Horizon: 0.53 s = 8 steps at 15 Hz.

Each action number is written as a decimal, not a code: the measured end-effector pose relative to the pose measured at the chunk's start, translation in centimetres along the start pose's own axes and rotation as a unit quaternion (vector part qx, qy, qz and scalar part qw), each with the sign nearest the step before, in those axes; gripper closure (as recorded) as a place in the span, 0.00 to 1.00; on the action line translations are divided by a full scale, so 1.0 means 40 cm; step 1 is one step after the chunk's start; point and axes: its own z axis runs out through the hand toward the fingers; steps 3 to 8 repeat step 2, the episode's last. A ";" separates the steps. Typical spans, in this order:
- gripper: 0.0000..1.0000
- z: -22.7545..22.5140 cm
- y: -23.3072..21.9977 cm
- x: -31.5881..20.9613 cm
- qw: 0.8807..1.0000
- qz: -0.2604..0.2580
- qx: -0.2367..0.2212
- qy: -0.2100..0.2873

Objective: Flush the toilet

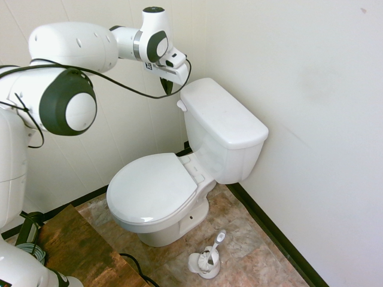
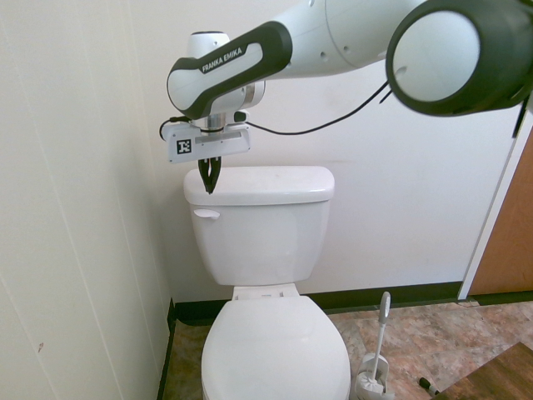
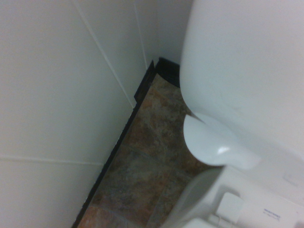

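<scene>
The white toilet [image 1: 224,134] stands in a corner with its seat lid down and a flat lid on the boxy tank [image 2: 262,233]. Its small white flush lever [image 1: 181,106] sits on the tank's front, at the corner nearest the side wall; it also shows as the flush lever [image 2: 206,213] and, from close by, the flush lever [image 3: 213,142]. My gripper [image 2: 208,182] points straight down, shut with nothing in it. Its tips hang level with the tank lid's end, a short way above the lever and not touching it. From the first exterior view the gripper [image 1: 167,86] appears beside the tank's top corner.
The side wall [image 2: 83,208] runs close beside the lever end of the tank. A white toilet brush [image 1: 208,257] stands in its holder on the tiled floor by the bowl. A brown wooden surface [image 1: 72,245] lies low on the arm's side of the bowl.
</scene>
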 end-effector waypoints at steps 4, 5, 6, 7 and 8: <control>1.00 -0.035 0.041 -0.024 1.000 0.004 -0.007 -0.004; 1.00 -0.035 0.041 -0.024 1.000 0.004 -0.007 -0.004; 1.00 -0.035 0.041 -0.024 1.000 0.004 -0.007 -0.004; 1.00 -0.035 0.041 -0.024 1.000 0.004 -0.007 -0.004; 1.00 -0.035 0.041 -0.024 1.000 0.004 -0.007 -0.004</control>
